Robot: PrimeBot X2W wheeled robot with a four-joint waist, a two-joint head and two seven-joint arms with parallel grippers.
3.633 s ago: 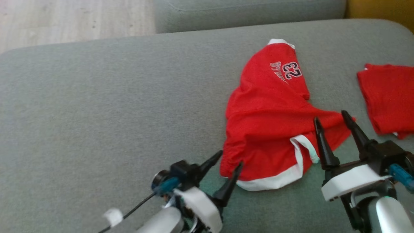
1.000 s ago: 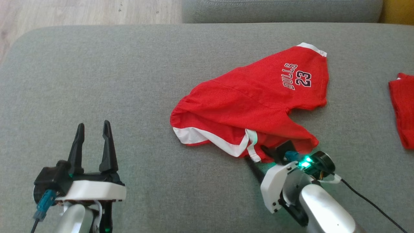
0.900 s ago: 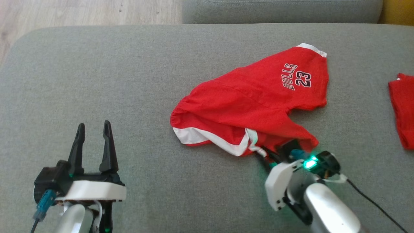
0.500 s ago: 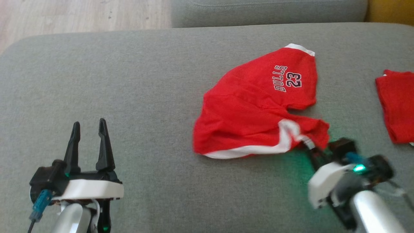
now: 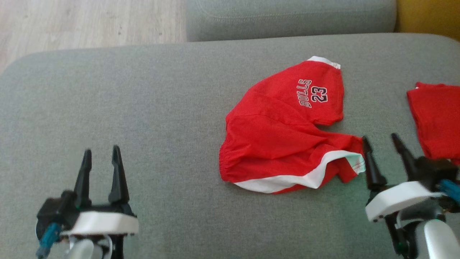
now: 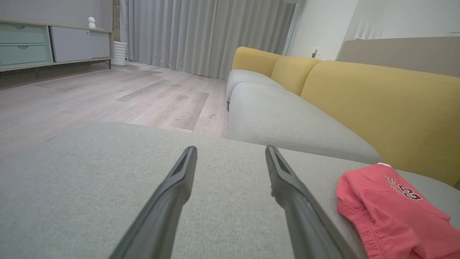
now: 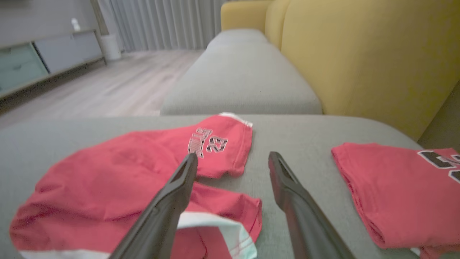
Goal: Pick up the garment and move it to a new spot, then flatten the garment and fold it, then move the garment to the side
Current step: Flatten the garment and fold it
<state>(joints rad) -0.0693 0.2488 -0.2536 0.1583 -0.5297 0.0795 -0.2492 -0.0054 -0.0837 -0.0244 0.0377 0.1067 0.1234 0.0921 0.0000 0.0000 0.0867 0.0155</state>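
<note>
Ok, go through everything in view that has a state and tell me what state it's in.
Red shorts: crumpled, unfolded, lying on the grey cushion, not held.
Second red garment: lying flat at the right, looks folded.
Left jaws: open, empty, over bare cushion.
Right jaws: open, empty, beside the shorts' white-trimmed hem.

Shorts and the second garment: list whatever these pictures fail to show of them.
- Second garment: head view, cut off by the right edge.
- Its print: right wrist view, cropped by the right edge, unreadable.
- Shorts: left wrist view, cropped by the bottom and right edges.
- Shorts' near hem: right wrist view, blurred and partly behind a finger.
- Shorts' underside: every view, hidden against the sofa.
</note>
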